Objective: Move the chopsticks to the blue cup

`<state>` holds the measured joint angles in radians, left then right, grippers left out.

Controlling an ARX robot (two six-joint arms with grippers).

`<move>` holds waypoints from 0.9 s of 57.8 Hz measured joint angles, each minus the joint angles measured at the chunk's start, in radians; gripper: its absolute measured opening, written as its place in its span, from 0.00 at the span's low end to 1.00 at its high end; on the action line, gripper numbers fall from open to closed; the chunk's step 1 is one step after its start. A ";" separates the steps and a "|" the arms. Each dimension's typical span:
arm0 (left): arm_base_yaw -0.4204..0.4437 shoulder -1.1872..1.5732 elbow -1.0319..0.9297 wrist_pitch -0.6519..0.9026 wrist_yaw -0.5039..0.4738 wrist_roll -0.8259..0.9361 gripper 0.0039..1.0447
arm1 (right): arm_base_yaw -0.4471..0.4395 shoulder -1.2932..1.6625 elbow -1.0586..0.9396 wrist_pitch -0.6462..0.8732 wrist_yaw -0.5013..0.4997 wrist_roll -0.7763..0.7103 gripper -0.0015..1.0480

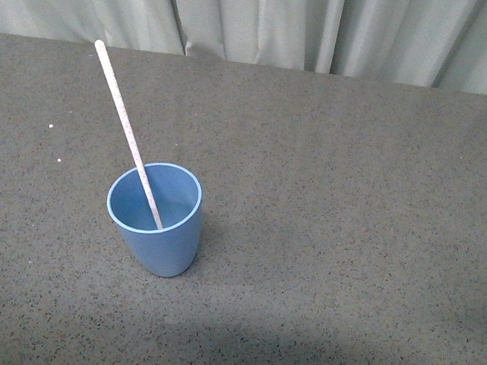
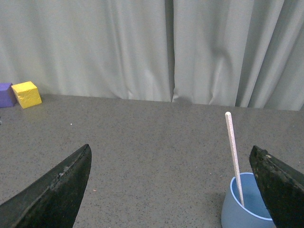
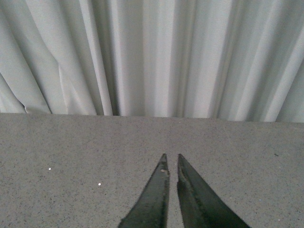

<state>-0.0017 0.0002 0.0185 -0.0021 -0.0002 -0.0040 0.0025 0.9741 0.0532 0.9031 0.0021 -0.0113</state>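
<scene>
The blue cup [image 1: 159, 218] stands upright on the grey table, left of centre in the front view. The chopstick [image 1: 126, 128] stands in it, its lower end inside the cup, leaning over the far left rim. Neither arm shows in the front view. In the left wrist view the cup [image 2: 242, 209] and the chopstick [image 2: 233, 152] sit just inside one black finger [image 2: 280, 185]. My left gripper [image 2: 171, 152] is open wide and empty, back from the cup. My right gripper [image 3: 171, 156] is shut and empty above bare table.
A yellow cube [image 2: 26, 94] and a purple cube [image 2: 5, 94] lie at the table's far edge in the left wrist view. A pale curtain [image 1: 321, 29] hangs behind the table. Small white specks [image 1: 51, 126] dot the table.
</scene>
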 joint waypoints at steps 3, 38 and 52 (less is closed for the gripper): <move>0.000 0.000 0.000 0.000 0.000 0.000 0.94 | 0.000 -0.034 -0.007 -0.024 0.000 0.000 0.01; 0.000 0.000 0.000 0.000 0.000 0.000 0.94 | 0.000 -0.468 -0.048 -0.402 0.000 0.001 0.01; 0.000 0.000 0.000 0.000 0.000 0.000 0.94 | 0.000 -0.583 -0.049 -0.512 0.000 0.001 0.01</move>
<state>-0.0017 0.0002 0.0185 -0.0021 -0.0002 -0.0040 0.0025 0.3908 0.0044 0.3916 0.0017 -0.0105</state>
